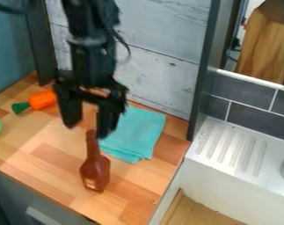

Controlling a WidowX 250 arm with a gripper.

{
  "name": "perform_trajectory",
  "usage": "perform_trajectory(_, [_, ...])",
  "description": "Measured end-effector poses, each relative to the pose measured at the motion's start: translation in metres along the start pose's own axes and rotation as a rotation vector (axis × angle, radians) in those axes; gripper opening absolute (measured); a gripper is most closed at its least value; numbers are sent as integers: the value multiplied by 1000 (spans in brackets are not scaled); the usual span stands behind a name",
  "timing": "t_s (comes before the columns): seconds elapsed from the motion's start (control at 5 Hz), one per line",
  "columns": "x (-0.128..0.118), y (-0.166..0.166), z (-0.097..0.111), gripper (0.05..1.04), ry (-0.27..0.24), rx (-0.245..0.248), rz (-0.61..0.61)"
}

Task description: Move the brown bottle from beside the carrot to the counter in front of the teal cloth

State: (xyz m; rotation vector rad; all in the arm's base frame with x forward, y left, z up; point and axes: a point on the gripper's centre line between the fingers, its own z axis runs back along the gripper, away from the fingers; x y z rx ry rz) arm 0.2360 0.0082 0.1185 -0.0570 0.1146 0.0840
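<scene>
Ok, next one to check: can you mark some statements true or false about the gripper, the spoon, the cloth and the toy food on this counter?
1. The gripper hangs over the handle end of the brown spoon. True.
2. The gripper's fingers are pressed together. False: they stand apart.
3. A blue-green cloth lies on the wooden counter. True.
4. The spoon's broad end lies on top of the cloth. False: it lies on the bare counter, nearer the front edge than the cloth.
5. The carrot is purple all over. False: it is orange with a green top.
6. A ridged white draining board is right of the counter in the picture. True.
</scene>
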Motion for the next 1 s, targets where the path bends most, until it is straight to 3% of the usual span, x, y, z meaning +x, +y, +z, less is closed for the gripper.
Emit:
perform_trajectory(0.2, [-11, 35, 40, 1003, -124, -90, 65])
perform_trajectory(0.4, [-11, 76, 59, 1001, -161, 13, 98])
perform_trajectory(0.6, [7, 121, 49, 1001, -117, 123, 122])
perform_trajectory(0.8, [26, 159, 35, 1001, -88, 185, 127])
perform_trajectory(1.0, [46, 175, 10, 1001, -54, 172, 68])
